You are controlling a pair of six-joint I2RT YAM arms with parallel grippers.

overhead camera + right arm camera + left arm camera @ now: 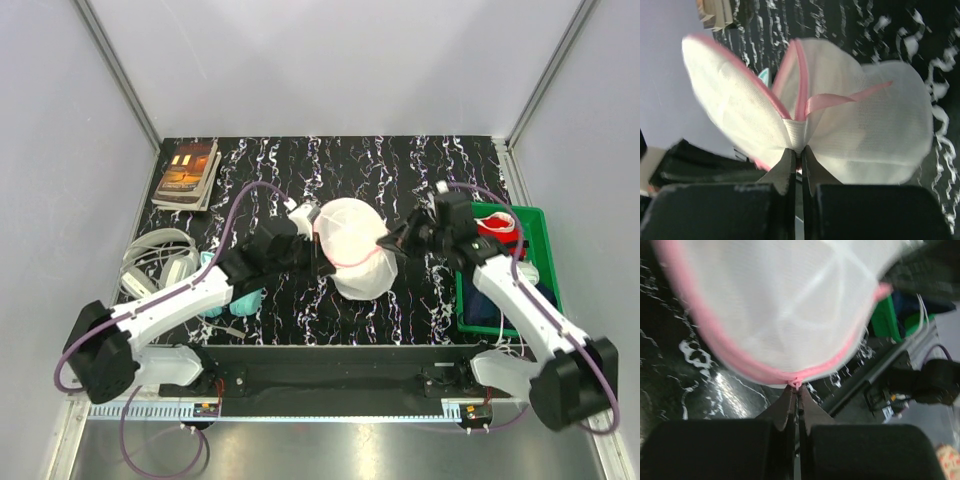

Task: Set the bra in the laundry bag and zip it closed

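The left gripper (796,390) is clenched on the pink zip trim at the rim of the laundry bag (785,305). On the bag's opposite side, the right gripper (796,152) is pinched tight on the white strip of fabric where the two mesh halves meet. The halves spread apart from that strip, so the bag (865,135) stands open. Seen from above, the bag (350,240) lies between the two grippers over the middle of the dark marbled table (400,170). The headphones (160,262) sit well to the bag's left. A green bin (540,250) of clothes sits to its right, and the books (187,172) lie beyond it at the far left corner.
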